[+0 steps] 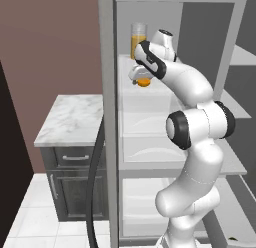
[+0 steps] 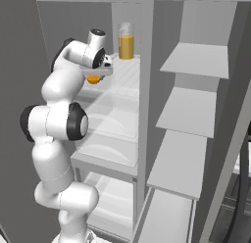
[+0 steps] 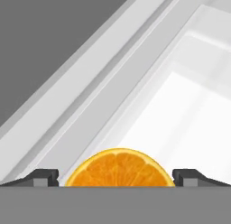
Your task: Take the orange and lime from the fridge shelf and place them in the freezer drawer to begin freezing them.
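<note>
Orange (image 3: 119,168), nearest the hand camera, sits between the end effector (image 3: 116,175) fingers, apparently not yet gripped for carrying to the freezer. It is just above the fridge shelf (image 1: 150,89), in front of the juice glass (image 1: 138,38). Cut face toward the camera; round, no long axis.

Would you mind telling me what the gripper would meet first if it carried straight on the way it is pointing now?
The orange already sits between the gripper fingertips. Straight beyond it lies the white fridge shelf, so that would probably be met first, though depth is hard to judge.
</note>
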